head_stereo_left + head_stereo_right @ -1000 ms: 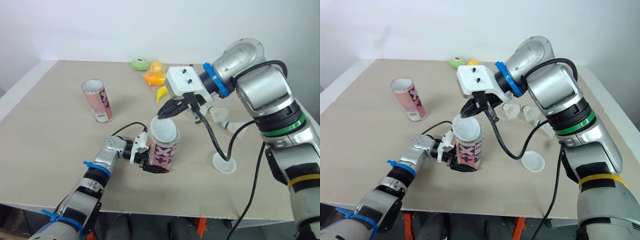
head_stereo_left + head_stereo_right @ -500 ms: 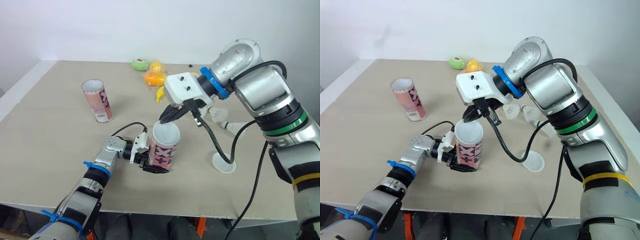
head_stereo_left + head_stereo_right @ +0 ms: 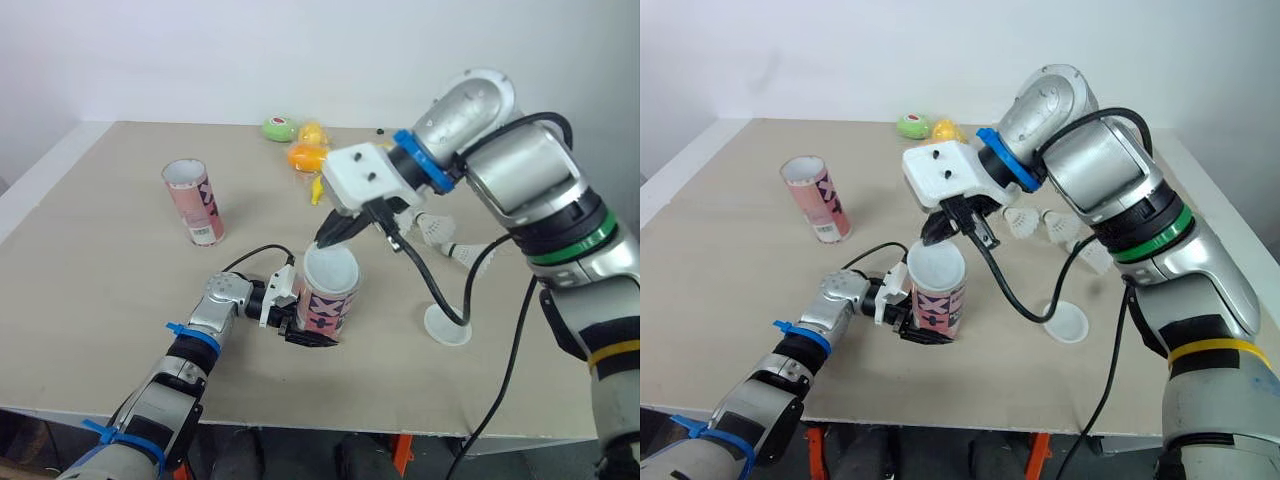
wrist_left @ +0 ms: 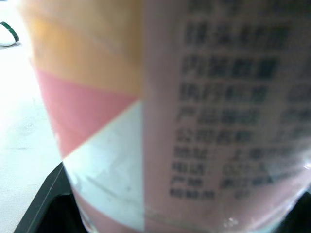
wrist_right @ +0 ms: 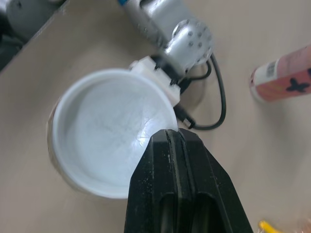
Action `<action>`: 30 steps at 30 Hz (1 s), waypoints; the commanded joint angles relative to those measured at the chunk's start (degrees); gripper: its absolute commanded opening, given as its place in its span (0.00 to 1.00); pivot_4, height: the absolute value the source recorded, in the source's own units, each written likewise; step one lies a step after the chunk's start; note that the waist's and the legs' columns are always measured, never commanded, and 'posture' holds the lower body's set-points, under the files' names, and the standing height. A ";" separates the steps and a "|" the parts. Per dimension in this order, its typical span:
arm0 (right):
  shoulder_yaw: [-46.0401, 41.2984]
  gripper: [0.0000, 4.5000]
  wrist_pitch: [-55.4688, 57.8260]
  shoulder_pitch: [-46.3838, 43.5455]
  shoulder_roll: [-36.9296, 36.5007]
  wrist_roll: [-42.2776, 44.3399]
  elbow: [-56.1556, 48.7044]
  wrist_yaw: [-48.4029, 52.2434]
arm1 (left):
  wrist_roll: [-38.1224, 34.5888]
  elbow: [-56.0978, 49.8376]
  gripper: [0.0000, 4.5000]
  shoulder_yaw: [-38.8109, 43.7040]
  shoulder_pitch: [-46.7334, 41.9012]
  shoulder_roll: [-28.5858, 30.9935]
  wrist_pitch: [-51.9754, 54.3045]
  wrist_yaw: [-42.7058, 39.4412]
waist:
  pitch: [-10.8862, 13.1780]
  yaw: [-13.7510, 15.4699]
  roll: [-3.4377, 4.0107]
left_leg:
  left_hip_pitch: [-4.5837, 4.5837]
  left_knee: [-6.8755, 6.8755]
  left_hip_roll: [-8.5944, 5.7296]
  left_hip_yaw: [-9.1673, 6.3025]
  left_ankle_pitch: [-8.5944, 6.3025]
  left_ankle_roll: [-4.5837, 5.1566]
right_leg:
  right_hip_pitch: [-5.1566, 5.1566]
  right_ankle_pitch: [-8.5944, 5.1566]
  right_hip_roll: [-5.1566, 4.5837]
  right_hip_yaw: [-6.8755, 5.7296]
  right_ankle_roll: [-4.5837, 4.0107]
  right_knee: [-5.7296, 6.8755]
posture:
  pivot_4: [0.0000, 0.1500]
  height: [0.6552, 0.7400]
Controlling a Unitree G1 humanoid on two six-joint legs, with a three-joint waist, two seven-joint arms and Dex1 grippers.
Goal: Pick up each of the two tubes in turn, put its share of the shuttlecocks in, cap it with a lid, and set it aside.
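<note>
Pink second tube stands at ten o'clock on the desk. Left pincer clamps the near tube low on its wall at six o'clock; likely light and crushable, so squeeze gently. Right pincer, closed, pinches the white lid by its rim atop it.

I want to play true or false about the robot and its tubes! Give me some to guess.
The left tool grips a tube. True.
That tube's top is open. False: a white lid covers it.
The right tool has its fingers spread wide. False: they are pressed together, by the lid's rim.
The other tube lies on its side. False: it stands upright.
A spare lid lies on the table. True.
</note>
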 commanded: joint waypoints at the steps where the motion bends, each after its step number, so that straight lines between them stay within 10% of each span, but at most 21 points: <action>1: -0.68 0.01 -1.35 -3.96 0.58 1.15 2.51 2.36 | 4.76 5.34 0.75 -2.49 2.76 1.09 2.07 1.29 | -0.01 0.01 -0.03 | 0.00 -0.01 0.00 0.00 0.00 0.00 | 0.00 0.00 0.00 0.00 0.00 0.00 | 1.00 0.46; 30: 3.12 0.01 -2.78 1.65 -5.79 1.73 -5.55 2.36 | 4.65 5.06 0.75 -2.33 2.89 1.43 2.37 1.36 | -0.04 0.02 -0.07 | 0.00 -0.16 -0.01 0.01 -0.06 -0.10 | 0.01 0.00 -0.05 0.00 -0.01 -0.21 | 1.00 0.46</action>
